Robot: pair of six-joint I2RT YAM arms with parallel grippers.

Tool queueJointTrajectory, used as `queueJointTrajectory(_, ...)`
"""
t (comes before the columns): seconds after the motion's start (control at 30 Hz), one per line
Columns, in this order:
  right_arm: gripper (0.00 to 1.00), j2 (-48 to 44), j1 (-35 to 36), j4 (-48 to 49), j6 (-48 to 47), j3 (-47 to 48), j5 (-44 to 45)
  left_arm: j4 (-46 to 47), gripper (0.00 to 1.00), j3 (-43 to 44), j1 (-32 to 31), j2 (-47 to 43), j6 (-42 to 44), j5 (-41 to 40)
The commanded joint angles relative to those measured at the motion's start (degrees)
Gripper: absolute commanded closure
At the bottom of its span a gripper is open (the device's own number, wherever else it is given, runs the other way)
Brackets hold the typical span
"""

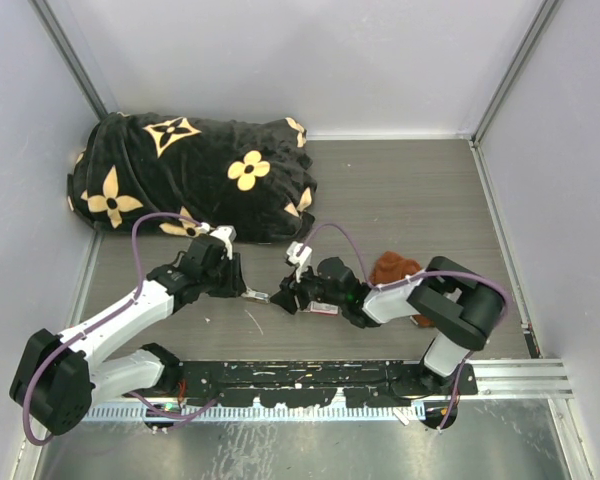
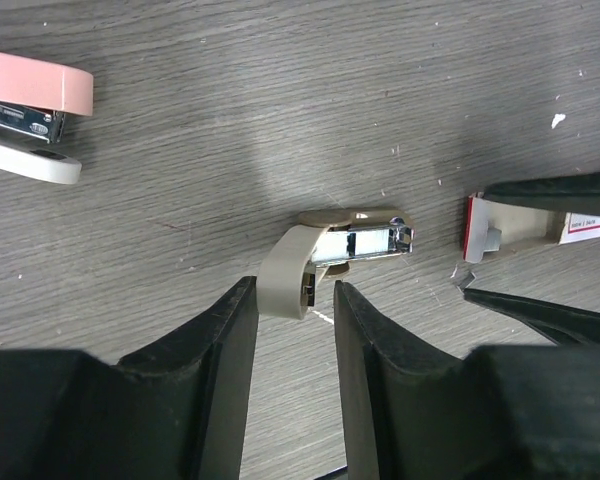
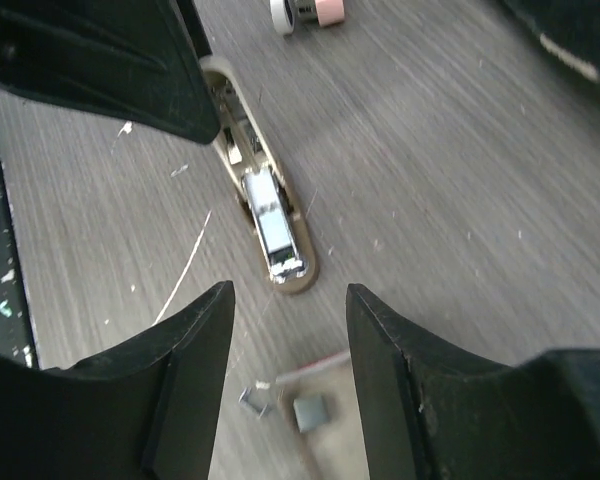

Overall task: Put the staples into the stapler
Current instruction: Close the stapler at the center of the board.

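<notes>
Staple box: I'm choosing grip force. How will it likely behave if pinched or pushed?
The staple box looks like thin, flat cardboard, so probably very light and easy to crush. Lying flat on the smooth table, it may skid rather than lift. Its grey tray shows at one end and could slide out.

Black blanket (image 1: 195, 170) with tan flower motifs, rust-brown cloth (image 1: 393, 268), pink-and-white stapler (image 2: 30, 110), seemingly red-edged white staple box (image 2: 525, 228)

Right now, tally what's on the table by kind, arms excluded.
Staplers: 2 (pink-and-white one, beige one)
Staple box: 1
Textiles: 2 (black flowered blanket, rust-brown cloth)
Total: 5
</notes>
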Motion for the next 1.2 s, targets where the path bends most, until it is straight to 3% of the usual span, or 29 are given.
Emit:
queueJointTrajectory(0.0,0.46,4.5,1.1,10.2,-6.3,4.8,-1.2,0.4,0.63,2.1,-0.5,-0.7,2.4,-1.4)
queueJointTrajectory(0.47,0.52,13.6,4.3,7.6,-14.4,10.8,-1.8,0.9,0.70,2.7,-1.2,0.5,3.2,-0.9)
queueJointTrajectory(0.87,0.64,16.9,5.4,7.0,-17.0,11.7,-0.3,1.0,0.77,3.7,-4.3,1.7,4.0,-1.5)
queueJointTrajectory(1.17,0.66,17.7,5.4,9.7,-16.2,11.0,-1.2,1.0,0.72,5.2,-10.4,4.0,3.4,-3.3)
